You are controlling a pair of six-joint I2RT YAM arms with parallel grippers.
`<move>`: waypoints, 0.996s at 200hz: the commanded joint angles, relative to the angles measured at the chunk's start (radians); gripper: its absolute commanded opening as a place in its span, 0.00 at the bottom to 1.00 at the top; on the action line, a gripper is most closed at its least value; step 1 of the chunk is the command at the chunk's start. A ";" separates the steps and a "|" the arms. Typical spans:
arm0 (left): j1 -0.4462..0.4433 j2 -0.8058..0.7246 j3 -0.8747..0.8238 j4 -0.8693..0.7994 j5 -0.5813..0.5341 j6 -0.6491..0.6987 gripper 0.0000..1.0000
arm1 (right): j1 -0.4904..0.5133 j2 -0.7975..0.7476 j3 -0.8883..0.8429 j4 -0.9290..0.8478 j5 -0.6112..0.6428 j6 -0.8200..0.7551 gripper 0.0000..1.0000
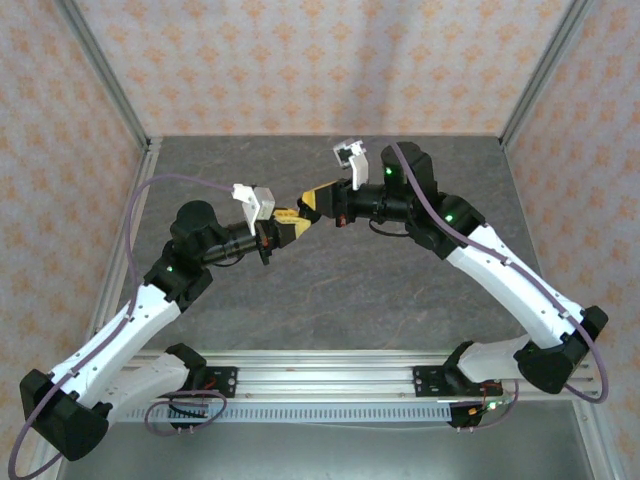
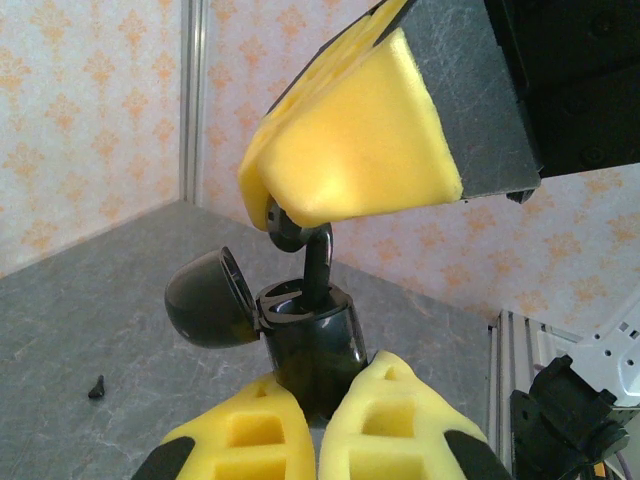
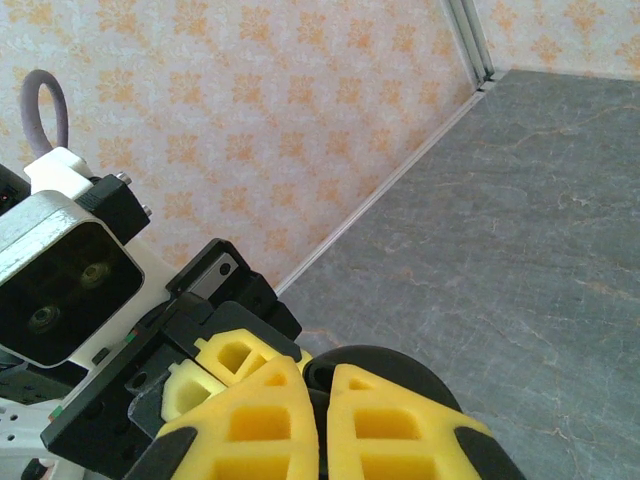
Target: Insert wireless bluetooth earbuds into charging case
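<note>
We are gripping the black case (image 2: pixel 310 350) upright in our left gripper (image 2: pixel 322 392), its lid (image 2: pixel 205 300) flipped back, above the table (image 2: pixel 90 290). Our right gripper (image 3: pixel 318 375) is pinching a black earbud (image 2: pixel 314 255) from above, its stem reaching down into the case's socket.

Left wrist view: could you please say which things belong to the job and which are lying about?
Job: open black charging case, held by left gripper; black earbud, pinched by right gripper, stem at the case's mouth.
Lying about: small black speck on the table, unidentifiable.
</note>
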 commanded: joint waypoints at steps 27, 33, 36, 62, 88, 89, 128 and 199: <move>-0.012 -0.038 0.033 0.060 0.010 0.010 0.00 | -0.014 0.010 0.015 -0.069 -0.017 0.001 0.08; -0.012 -0.038 0.033 0.063 0.009 0.008 0.00 | -0.016 0.011 0.013 -0.067 -0.016 0.006 0.08; -0.012 -0.038 0.032 0.064 0.010 0.009 0.00 | -0.017 0.010 0.012 -0.066 -0.017 0.010 0.08; -0.012 -0.037 0.032 0.070 0.011 0.006 0.00 | -0.031 0.005 0.000 -0.028 -0.044 0.058 0.08; -0.014 -0.040 0.031 0.069 0.010 0.006 0.00 | -0.054 -0.002 0.002 -0.006 -0.079 0.090 0.08; -0.014 -0.040 0.032 0.069 0.010 0.005 0.00 | -0.055 -0.002 0.002 -0.006 -0.079 0.090 0.08; -0.014 -0.047 0.032 0.071 0.008 0.004 0.00 | -0.060 0.008 -0.003 -0.006 -0.116 0.095 0.08; -0.016 -0.040 0.040 0.073 0.005 0.004 0.00 | -0.049 0.041 0.002 -0.042 -0.135 0.056 0.12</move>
